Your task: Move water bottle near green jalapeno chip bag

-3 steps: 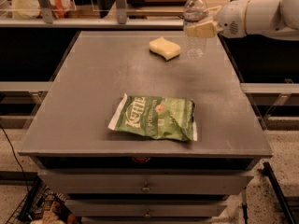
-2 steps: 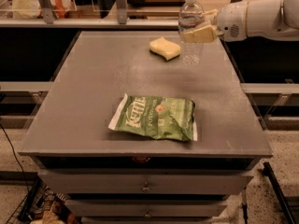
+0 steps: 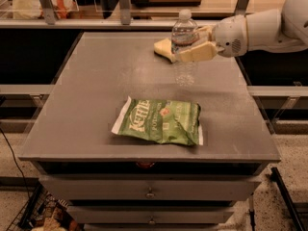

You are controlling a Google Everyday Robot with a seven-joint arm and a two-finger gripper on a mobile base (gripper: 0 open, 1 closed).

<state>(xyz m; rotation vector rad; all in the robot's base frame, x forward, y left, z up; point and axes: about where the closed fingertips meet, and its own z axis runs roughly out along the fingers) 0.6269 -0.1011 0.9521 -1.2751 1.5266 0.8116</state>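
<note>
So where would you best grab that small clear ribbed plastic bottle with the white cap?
Around its middle, coming in sideways from the picture's right, as the gripper does now above the far half of the grey table. The small clear ribbed plastic bottle is upright, narrow and round, so the jaws can span it.

Small clear ribbed water bottle point(image 3: 185, 35), white cap, upright at far right of centre, clamped around the middle by gripper point(image 3: 188, 47) reaching in from the right. Green jalapeno chip bag point(image 3: 161, 121) flat, crinkled, white "Kettle" lettering, white sealed ends; lying near centre, a short gap from the bottle, on its near side.
</note>
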